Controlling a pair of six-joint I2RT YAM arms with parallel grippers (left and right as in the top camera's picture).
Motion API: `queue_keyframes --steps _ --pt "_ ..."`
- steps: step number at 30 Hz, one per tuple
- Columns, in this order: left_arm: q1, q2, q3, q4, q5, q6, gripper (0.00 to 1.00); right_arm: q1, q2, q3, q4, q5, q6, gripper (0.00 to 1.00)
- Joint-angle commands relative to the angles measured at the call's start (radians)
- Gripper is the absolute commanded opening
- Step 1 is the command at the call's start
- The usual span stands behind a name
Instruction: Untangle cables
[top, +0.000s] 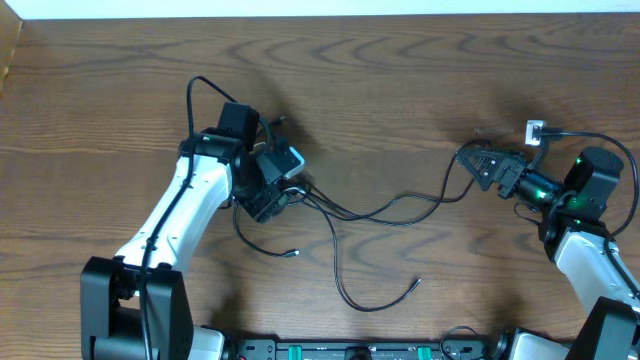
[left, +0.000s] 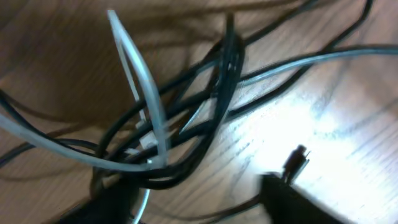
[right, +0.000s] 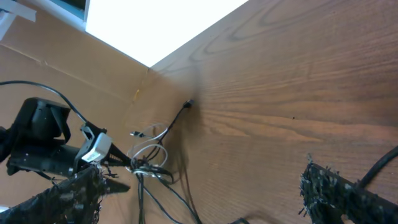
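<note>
The cables lie knotted on the table under my left gripper (top: 278, 192). In the left wrist view the knot is several black cords (left: 227, 68) wound around a looped white cord (left: 134, 62). My left gripper (left: 199, 199) is open, and the bundle's lower edge rests against its left finger (left: 99, 199). One black cable (top: 400, 215) runs right from the knot and loops up beside my right gripper (top: 470, 165). That gripper (right: 199, 199) is wide open and holds nothing. Two loose ends with plugs (top: 293, 253) (top: 415, 283) lie toward the front.
A small white object (top: 535, 130) sits near the right arm's wrist. The wooden table (top: 400, 80) ends at a pale strip along the far side. A cardboard wall (top: 8, 50) stands at the far left. Another plug end (right: 188, 104) lies beyond the knot.
</note>
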Motion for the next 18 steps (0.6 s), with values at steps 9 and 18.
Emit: queue_keyframes --steps 9,18 --pt "0.000 0.008 -0.008 0.056 0.340 0.013 0.08 0.003 -0.005 0.005 -0.001 -0.009 -0.015 0.96" --pt "0.000 -0.016 -0.008 0.171 0.523 -0.106 0.08 0.003 -0.005 0.005 0.080 -0.142 0.015 0.89"
